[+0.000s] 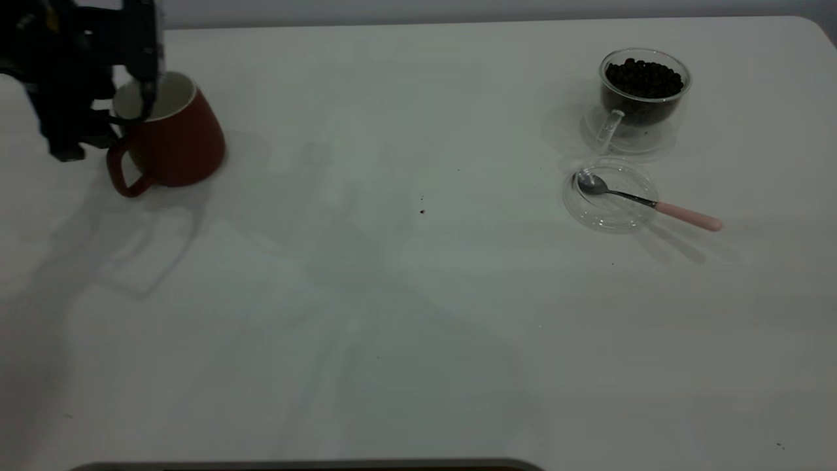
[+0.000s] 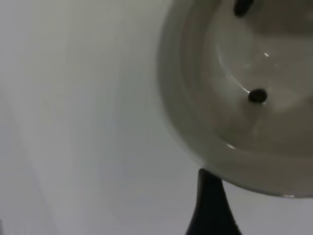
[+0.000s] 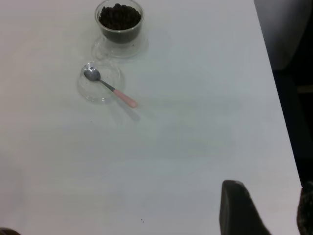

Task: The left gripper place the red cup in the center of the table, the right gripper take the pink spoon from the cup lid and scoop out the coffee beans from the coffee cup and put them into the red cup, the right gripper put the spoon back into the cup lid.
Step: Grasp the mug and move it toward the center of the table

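Table (image 1: 405, 314), wide and white, bare across its middle where the mug is meant to end up. Red cup (image 1: 171, 134) sits far off at the left end, standing upright, base on the surface by the look of it. Left gripper (image 1: 137, 108) is at the cup's near rim, one finger dipping inside the white interior and one outside; fingers appear clamped on the rim wall. Risk one: a rim pinch on a heavy tapered mug may slip or let it swing, so it could drop or land tilted mid-table. Left wrist view shows a dark speck or two on the cup's pale inside; cannot say what they are. Coffee cup (image 1: 644, 98), clear glass, stands at far right, coffee beans (image 1: 644, 78) heaped near its brim, so a clumsy scoop would likely scatter some. Cup lid (image 1: 609, 195) lies just in front of it, pink spoon (image 1: 644, 201) resting bowl-in, handle overhanging the rim; a nudge might flip it out. Right gripper (image 3: 264, 210) hangs well apart from all that, fingers spread.
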### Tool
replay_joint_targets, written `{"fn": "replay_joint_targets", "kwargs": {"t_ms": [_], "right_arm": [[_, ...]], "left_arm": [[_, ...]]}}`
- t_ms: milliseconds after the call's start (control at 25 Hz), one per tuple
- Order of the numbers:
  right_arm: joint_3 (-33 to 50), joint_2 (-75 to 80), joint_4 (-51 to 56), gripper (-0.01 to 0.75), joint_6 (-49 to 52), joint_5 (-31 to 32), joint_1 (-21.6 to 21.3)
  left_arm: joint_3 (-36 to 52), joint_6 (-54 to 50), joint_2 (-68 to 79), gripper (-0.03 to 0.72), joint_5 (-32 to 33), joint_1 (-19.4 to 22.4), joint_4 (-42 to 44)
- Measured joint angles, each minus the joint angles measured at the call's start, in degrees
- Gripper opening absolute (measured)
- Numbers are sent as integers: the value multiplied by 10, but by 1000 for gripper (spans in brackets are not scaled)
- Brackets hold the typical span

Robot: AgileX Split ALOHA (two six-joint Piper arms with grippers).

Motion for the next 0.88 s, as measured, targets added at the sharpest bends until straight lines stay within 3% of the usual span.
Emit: {"fn": "replay_joint_targets", "kwargs": {"t_ms": [640,880], "right_arm": [[0,0,0,330,0,0,0],[0,0,0,330,0,0,0]], "left_arm": [[0,-82,1,569,-37,-159,0],[0,-133,1,569,-68,-194,0]]}}
